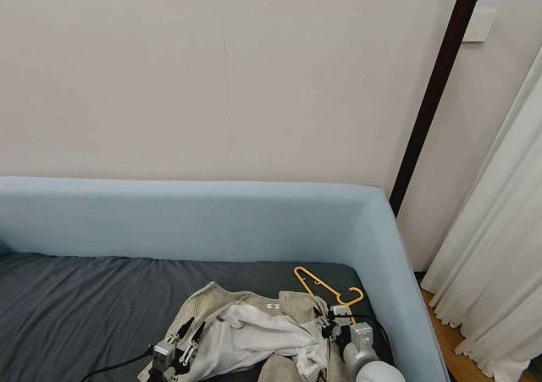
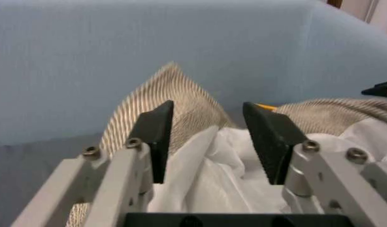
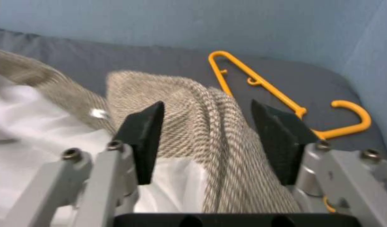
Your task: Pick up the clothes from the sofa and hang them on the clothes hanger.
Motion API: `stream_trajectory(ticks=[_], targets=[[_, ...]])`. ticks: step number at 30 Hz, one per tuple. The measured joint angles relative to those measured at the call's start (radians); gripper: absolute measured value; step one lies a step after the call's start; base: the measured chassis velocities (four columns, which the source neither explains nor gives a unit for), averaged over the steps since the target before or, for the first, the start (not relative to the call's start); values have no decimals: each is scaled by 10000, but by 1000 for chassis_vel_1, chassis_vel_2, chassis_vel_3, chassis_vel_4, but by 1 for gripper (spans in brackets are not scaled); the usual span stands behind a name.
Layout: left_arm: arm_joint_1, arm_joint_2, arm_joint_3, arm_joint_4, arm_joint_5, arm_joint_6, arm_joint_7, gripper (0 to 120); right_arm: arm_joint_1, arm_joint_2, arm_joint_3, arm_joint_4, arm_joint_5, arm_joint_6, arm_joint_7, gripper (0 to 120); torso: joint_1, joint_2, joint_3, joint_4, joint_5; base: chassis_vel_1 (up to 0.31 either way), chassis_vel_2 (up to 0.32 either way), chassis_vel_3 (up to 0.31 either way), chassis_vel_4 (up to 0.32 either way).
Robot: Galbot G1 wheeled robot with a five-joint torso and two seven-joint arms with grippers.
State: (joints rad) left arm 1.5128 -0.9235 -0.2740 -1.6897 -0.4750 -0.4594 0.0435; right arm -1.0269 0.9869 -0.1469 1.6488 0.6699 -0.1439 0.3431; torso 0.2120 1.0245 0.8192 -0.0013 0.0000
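head view shows a pale blue sofa (image 1: 212,221) with a dark grey seat against a plain wall. the clothes (image 1: 246,327) lie in a heap on the seat near the sofa's right end: a beige knit (image 1: 203,301) bundled with a white cloth (image 1: 254,331). an orange hanger (image 1: 326,287) lies flat on the seat just behind the heap, toward the right armrest. a dark pole (image 1: 432,94) and a white curtain (image 1: 500,272) stand past that armrest.

the left gripper (image 1: 182,348) is low at the heap's left edge. in the left wrist view its fingers (image 2: 157,135) are spread wide, with the white cloth below and between them and a peak of knit just beyond. they clamp nothing.

the right gripper (image 1: 326,324) is at the heap's right edge, just beside the hanger. in the right wrist view its fingers (image 3: 146,137) are also wide apart, and a raised fold of knit stands between them. whether the pads touch the fold cannot be told, but they are not closed on it. the hanger lies on the seat beyond the fold, apart from the gripper.
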Motion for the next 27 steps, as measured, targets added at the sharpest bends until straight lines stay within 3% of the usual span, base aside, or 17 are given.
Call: stream_trajectory(ticks=[4,9,14,15,17,19,20,22,23,24,27], targets=[[49,158,-262,-604,-370,-71,-153,69,-190,-160,121,105,-181,93,-207,77,0,0,0,1,-1,0,0,0,0],[-697,428,-305,-532,-1272,268,-280,82,-285,-215,273,161,-236,125,-217,91,0,0,0,-4,0,0,0,0,0],[-2336,1229,30,794,-3804,1425,81,100,-112,-295,124,233,-209,126,-101,100,1,0,2,-8,-5,0,0,0,0],[-2336,1229,30,794,-3804,1425,81,100,-112,-295,124,233,-209,126,-101,100,1,0,2,-8,-5,0,0,0,0],[-3052,1569,261,1588,-4665,1755,695,100,193,-284,-173,170,-119,115,-73,100,1,-1,2,7,0,0,0,0,0],[-3935,1863,771,2462,-5327,1947,1450,100,360,-260,-387,151,-83,95,-43,100,1,-1,2,1,-5,0,0,0,0],[-3935,1863,771,2462,-5327,1947,1450,100,360,-260,-387,151,-83,95,-43,100,1,-1,2,1,-5,0,0,0,0],[-4595,2023,1288,3031,-5558,1963,1819,100,460,-230,-510,140,-72,81,-39,100,1,-1,2,1,3,0,0,0,0],[-5699,2123,2388,3870,-5710,1947,2441,100,433,-223,-502,199,-83,56,3,100,2,-1,3,-1,-2,0,0,0,0],[-6263,2112,2902,4301,-5811,1940,2902,100,386,-227,-454,245,-92,42,45,100,2,-1,3,-5,-11,0,0,0,0],[-7124,1981,3673,5067,-6148,1984,3867,100,290,-265,-314,334,-110,19,128,100,2,-1,2,-8,5,0,0,0,0]])
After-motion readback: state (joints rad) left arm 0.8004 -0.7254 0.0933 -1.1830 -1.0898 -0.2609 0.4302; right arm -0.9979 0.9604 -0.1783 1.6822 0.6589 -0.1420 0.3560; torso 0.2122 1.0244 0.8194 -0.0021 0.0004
